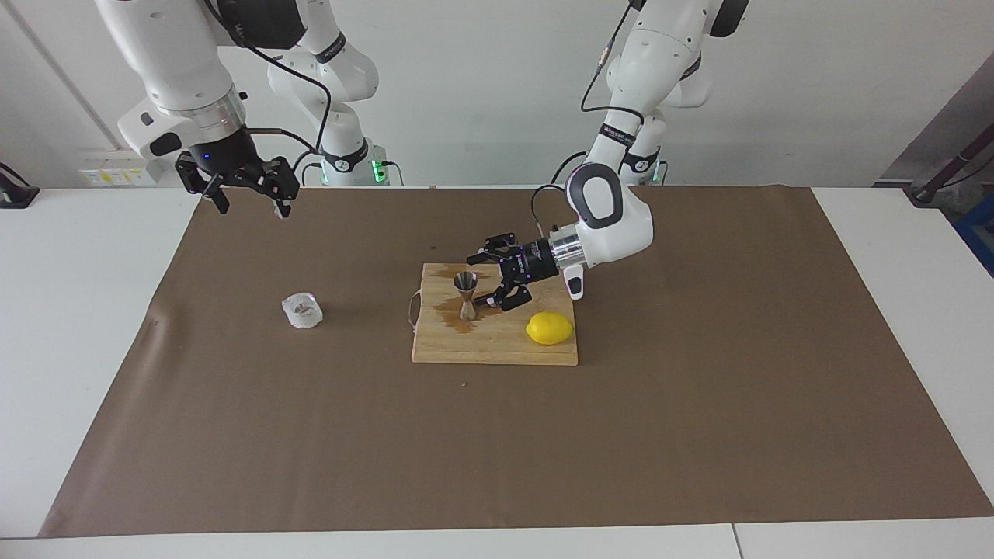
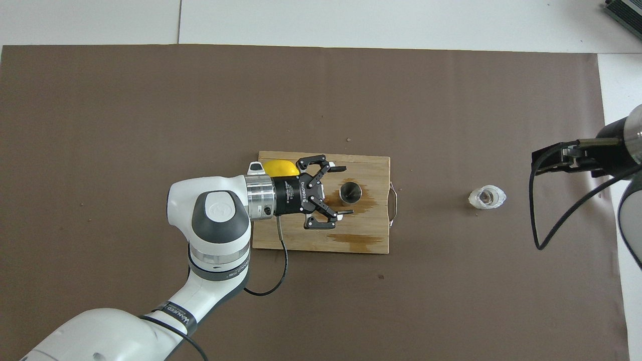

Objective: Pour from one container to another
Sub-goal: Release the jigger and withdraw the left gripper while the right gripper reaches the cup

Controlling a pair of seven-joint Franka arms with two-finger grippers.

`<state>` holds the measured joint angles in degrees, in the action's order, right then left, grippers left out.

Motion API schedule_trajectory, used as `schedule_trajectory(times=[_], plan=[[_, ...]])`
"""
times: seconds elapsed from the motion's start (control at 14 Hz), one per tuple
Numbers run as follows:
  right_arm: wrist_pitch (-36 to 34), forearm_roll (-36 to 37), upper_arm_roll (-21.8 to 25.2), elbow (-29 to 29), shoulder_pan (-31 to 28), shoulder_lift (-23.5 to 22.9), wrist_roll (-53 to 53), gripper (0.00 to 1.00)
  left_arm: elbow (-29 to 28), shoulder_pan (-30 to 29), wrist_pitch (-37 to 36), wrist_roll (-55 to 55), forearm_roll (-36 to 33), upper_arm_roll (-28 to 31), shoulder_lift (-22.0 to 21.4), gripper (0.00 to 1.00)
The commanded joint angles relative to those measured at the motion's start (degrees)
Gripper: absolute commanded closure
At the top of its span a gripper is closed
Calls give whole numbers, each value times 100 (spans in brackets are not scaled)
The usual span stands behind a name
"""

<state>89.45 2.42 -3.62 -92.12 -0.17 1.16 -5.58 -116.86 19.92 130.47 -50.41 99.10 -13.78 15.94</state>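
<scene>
Shiny steel jigger (image 1: 467,296) stands upright on the wet board; the crinkled whitish cup (image 1: 302,310) sits upright on the brown paper, well apart toward the right arm's end

Overhead: left arm's black wrist is hiding a bit of the yellow oval lemon (image 2: 281,167). Right arm is getting cut off by pic edge. Whitish crinkled translucent cup (image 2: 486,197) contents too small to tell.
</scene>
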Motion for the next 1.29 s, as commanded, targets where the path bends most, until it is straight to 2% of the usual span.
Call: schedule_trajectory(times=[0.0,0.14,0.29,0.5,0.72,0.86,0.93,1.07,1.22], plan=[[37,-136,-25,-358,-53,253,678,0,-258,-102,-495,-178,83,51,-537,0],[221,-136,-25,-674,-62,402,1110,0,-224,-260,-768,-653,-205,68,-740,0],[502,-136,-25,-1043,-79,569,1863,0,83,-523,-970,-646,-1265,68,-820,0],[1038,-136,-7,-1675,-123,841,3672,0,575,-910,-1514,-681,-2453,103,-829,0],[1601,-145,-7,-2335,-123,1044,5203,0,1015,-1008,-1980,-707,-3816,94,-961,0],[1734,-145,1,-2538,-123,1027,5846,0,1217,-1008,-2148,-699,-4693,103,-1039,0],[1769,-145,10,-2652,-158,975,6250,0,1392,-973,-2253,-681,-5438,95,-1057,0],[2346,-206,10,-3037,-264,913,7338,0,1683,-885,-2464,-646,-6697,16,-1180,0],[2866,-338,10,-3364,-395,729,8131,0,1693,-788,-2614,-628,-7280,15,-1408,0]])
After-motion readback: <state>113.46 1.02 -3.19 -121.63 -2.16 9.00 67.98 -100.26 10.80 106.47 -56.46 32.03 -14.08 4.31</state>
